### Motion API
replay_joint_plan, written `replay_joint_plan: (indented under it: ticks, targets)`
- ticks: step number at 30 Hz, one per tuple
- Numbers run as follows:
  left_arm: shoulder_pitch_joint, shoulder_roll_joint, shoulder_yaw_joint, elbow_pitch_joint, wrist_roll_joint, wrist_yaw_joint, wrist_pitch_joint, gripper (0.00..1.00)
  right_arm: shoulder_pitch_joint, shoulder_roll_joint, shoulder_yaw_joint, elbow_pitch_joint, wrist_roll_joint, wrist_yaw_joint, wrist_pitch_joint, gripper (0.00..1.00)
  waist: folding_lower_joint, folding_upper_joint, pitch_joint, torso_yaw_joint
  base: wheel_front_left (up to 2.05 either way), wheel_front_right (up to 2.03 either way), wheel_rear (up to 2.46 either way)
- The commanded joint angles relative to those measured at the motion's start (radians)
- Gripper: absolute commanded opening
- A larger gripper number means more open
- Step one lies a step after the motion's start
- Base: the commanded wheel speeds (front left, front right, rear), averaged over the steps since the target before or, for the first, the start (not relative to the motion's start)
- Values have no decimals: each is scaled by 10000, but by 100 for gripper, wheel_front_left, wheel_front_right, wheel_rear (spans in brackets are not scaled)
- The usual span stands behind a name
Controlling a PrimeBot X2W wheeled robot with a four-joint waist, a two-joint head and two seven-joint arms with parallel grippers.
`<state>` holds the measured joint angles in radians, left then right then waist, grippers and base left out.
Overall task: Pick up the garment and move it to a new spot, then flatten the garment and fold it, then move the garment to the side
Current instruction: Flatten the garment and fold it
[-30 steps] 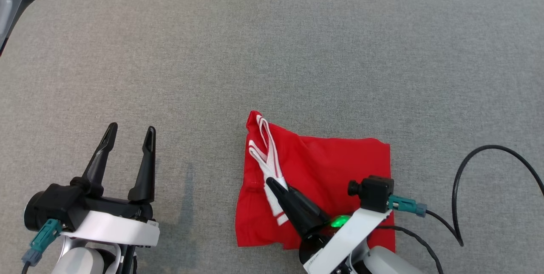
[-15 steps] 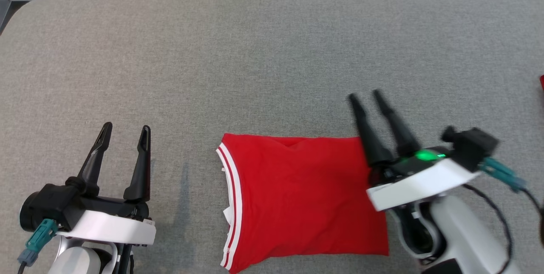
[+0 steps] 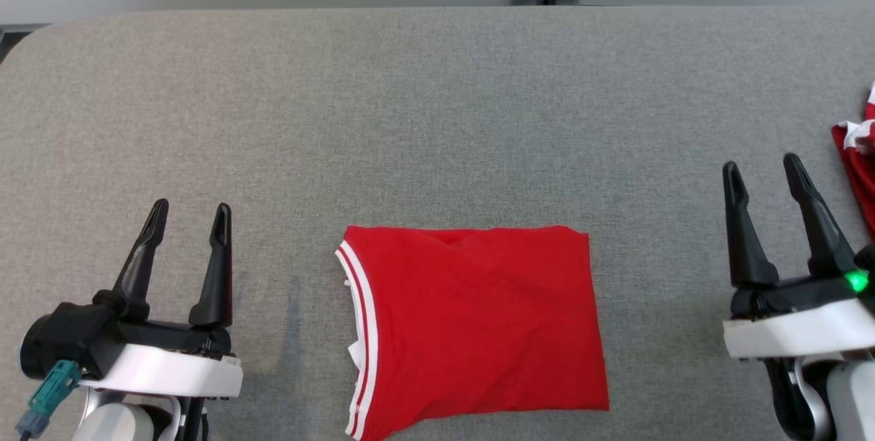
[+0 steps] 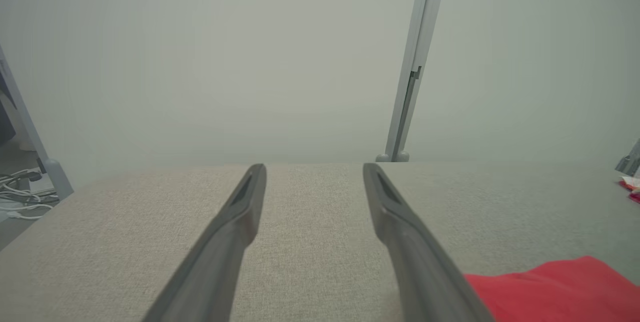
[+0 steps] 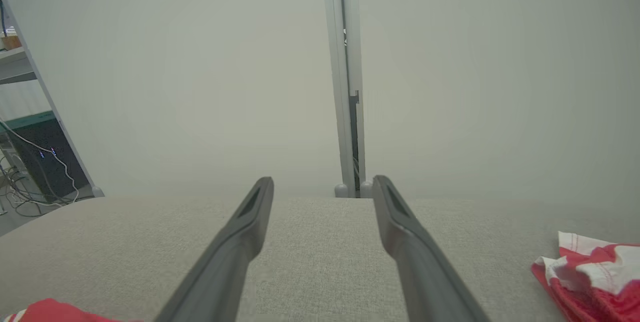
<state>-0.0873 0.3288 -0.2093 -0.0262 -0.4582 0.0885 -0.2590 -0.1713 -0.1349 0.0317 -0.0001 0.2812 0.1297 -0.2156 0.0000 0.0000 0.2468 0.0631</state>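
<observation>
A red garment (image 3: 472, 321) with white trim along its left edge lies folded into a rectangle on the grey table (image 3: 410, 99), near the front middle. My left gripper (image 3: 191, 217) hovers open to the left of it, nothing between its fingers. My right gripper (image 3: 762, 167) is open to the right of the garment, well apart from it. A corner of the red garment (image 4: 555, 289) shows at the lower right of the left wrist view, beside the open left gripper (image 4: 314, 168). The right wrist view has the open right gripper (image 5: 322, 182) over bare table.
A second red and white cloth (image 3: 858, 167) lies bunched at the table's right edge, close to my right gripper; it is also the cloth (image 5: 595, 274) at the right of the right wrist view. A pale wall with a vertical post (image 5: 345, 77) stands behind the table.
My right gripper let go of the garment and swung from over it to the far right. The garment went from rumpled to a flat folded rectangle. The head camera shifted.
</observation>
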Motion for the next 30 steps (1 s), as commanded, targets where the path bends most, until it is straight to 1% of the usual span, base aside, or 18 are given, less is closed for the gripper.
replay_joint_plan:
  ticks: [1, 9, 20, 30]
  targets:
    - [92, 19, 62, -62, 101, -19, -47, 100, 284, -27, -184, -196, -255, 20, 152, 100, 0, 0, -92, -19, 0, 0, 0]
    - [475, -10, 27, -163, 169, 44, -43, 100, 1397, 51, -652, -882, -577, 20, 744, 100, 0, 0, -647, -62, 0, 0, 0]
    - [1020, 189, -143, -433, 258, 217, 215, 100, 2647, -2, -1048, -1544, -605, 20, 1406, 100, 0, 0, -1575, 8, 0, 0, 0]
    - [1771, 384, -332, -684, 241, 284, 521, 100, 3495, 173, -1067, -1878, -370, 20, 1822, 100, 0, 0, -2293, 65, 0, 0, 0]
